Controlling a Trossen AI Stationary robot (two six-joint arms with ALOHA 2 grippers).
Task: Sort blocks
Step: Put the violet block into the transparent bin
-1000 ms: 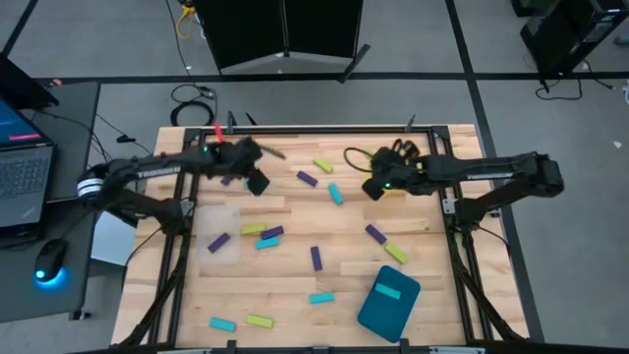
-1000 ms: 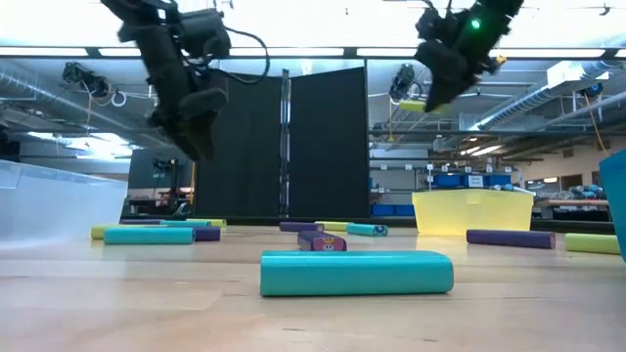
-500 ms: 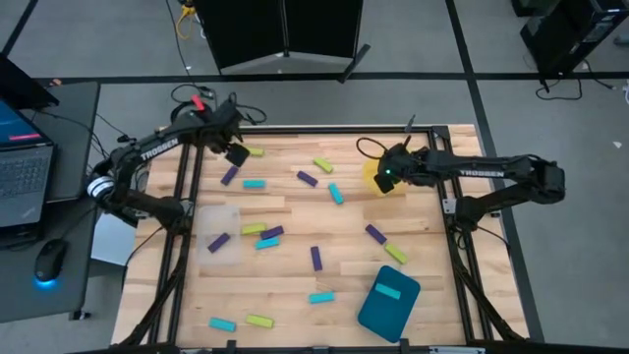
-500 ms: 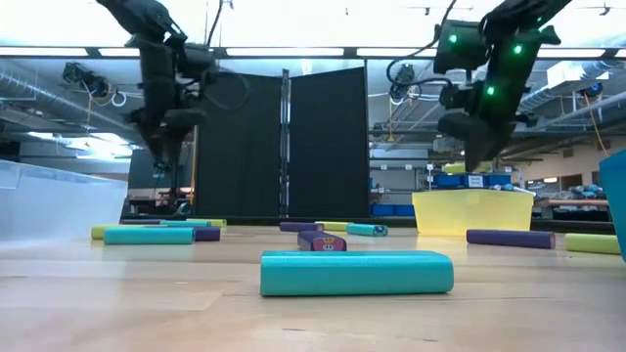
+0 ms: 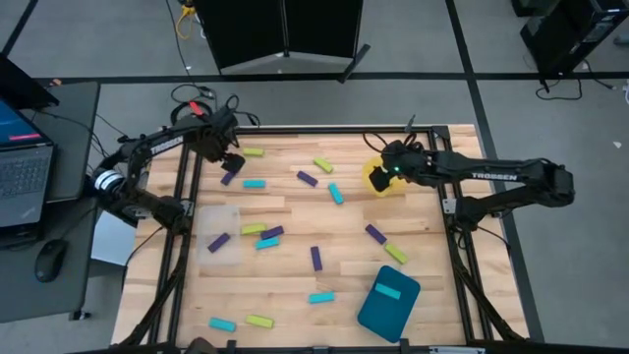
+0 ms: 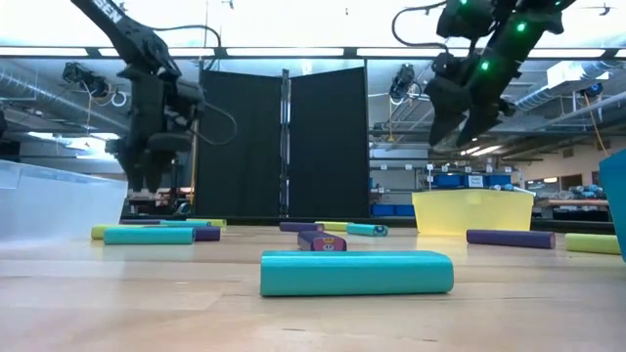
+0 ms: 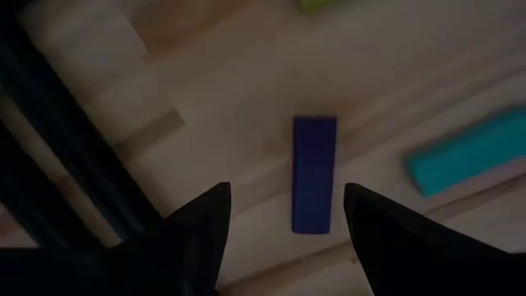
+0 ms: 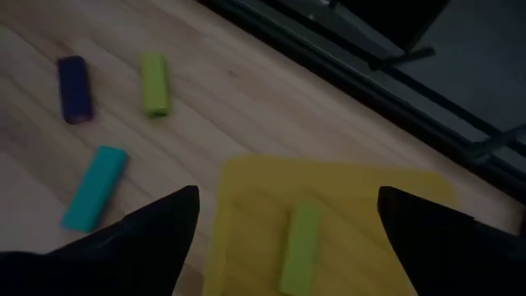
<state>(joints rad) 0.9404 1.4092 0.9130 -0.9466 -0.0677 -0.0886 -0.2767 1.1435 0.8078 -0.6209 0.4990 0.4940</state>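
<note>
Small purple, cyan and yellow-green blocks lie flat, scattered over the wooden table. My left gripper [image 5: 233,159] hangs open near the far left, above a purple block [image 7: 315,173]. In the left wrist view the block shows between the two fingers, clear of them. My right gripper [image 8: 288,234] stands wide open above the yellow tray [image 5: 376,179], touching nothing. A yellow-green block [image 8: 300,247] lies flat inside that tray [image 8: 246,189]. In the low view my right gripper [image 6: 455,122] hovers above the tray [image 6: 473,211].
A teal tray [image 5: 373,310] at the near right holds a cyan block [image 5: 389,291]. A clear tray [image 5: 224,218] at the left holds a purple block [image 5: 218,242]. A cyan block [image 5: 255,183] and a yellow-green one [image 5: 254,152] lie close to my left gripper. A laptop stands left of the table.
My right gripper has opened wide over the yellow tray and let go of the yellow-green block, which now lies in the tray; the gripper has then risen a little. My left gripper has gone toward the table's far left and come down over a purple block, staying open.
</note>
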